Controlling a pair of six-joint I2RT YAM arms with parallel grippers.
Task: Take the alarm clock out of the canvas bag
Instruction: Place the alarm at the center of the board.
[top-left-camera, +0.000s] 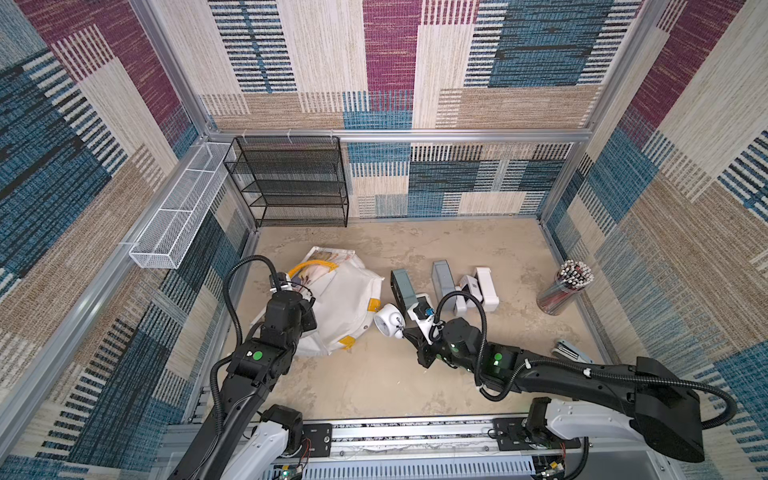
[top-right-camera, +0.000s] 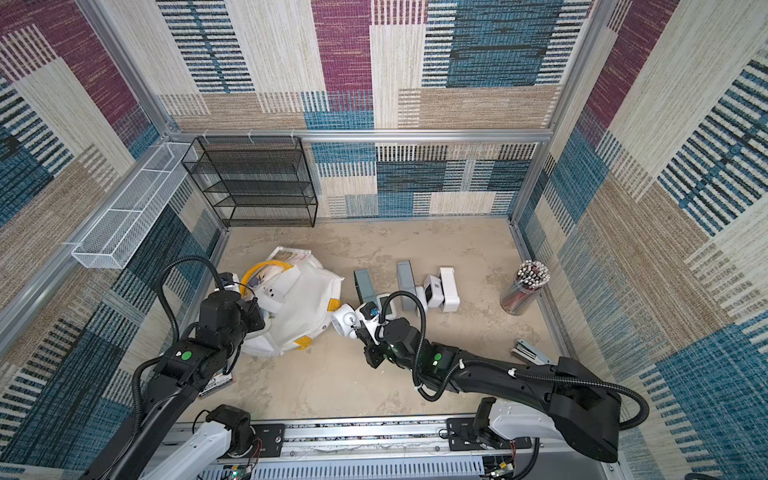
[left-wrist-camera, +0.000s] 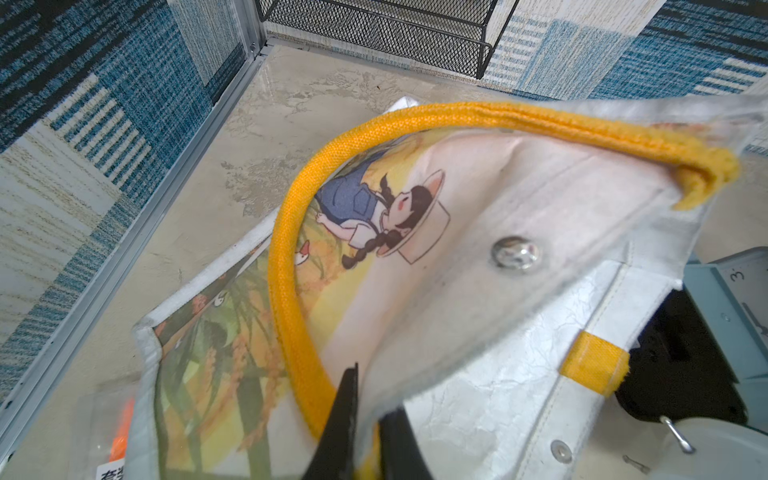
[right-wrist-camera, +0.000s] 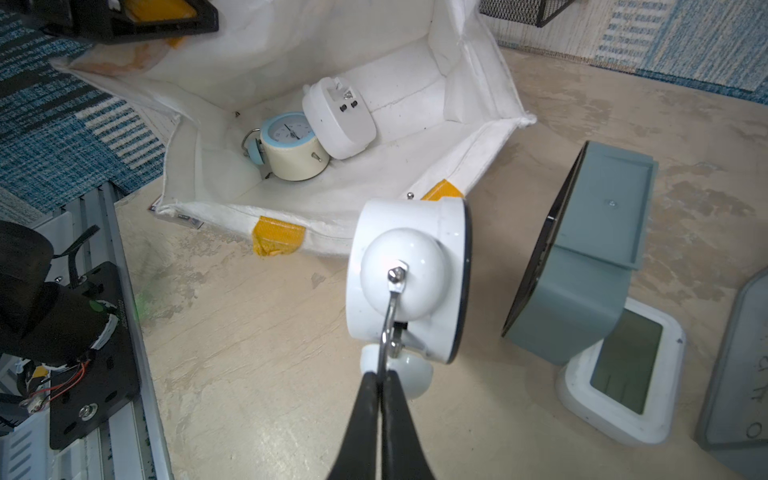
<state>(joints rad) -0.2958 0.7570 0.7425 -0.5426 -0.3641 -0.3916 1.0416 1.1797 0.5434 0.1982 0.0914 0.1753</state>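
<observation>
Canvas bag (top-left-camera: 345, 307) lies slumped on its side, left of centre in the lower half of both top views, with its mouth turned toward the middle of the table (top-left-camera: 374, 374). My left gripper (left-wrist-camera: 374, 399) is clamped tight on its rim, pinching the white fabric and the yellow handle (left-wrist-camera: 286, 257) together. I judge this grip is there to hold the mouth lifted and gaping, and to anchor the bag so it does not drag along when something is drawn out.

To the right of the bag in the top views stand a grey-blue clock (right-wrist-camera: 582, 249) and a white digital clock (right-wrist-camera: 619, 374), with more beyond them. It reads as a row of things set out of the way.

The alarm clock (right-wrist-camera: 409, 274) I have is white with twin bells. It is outside the mouth, just beside the rim's yellow patch (right-wrist-camera: 442, 193), near the centre of the top views between the bag and the grey-blue clock. I cannot tell whether it rests on the table or hangs just clear.

Deep inside the bag the right wrist view shows two more, a cream clock (right-wrist-camera: 291, 145) with a blue face and a white squarish clock (right-wrist-camera: 338, 116) leaning on it.

My right gripper (right-wrist-camera: 380, 378) is closed fully on the thin wire handle (right-wrist-camera: 390, 316) that arches between the bells. The clock's body sits directly beyond my fingertips. A hold this slim probably lets it swing.
</observation>
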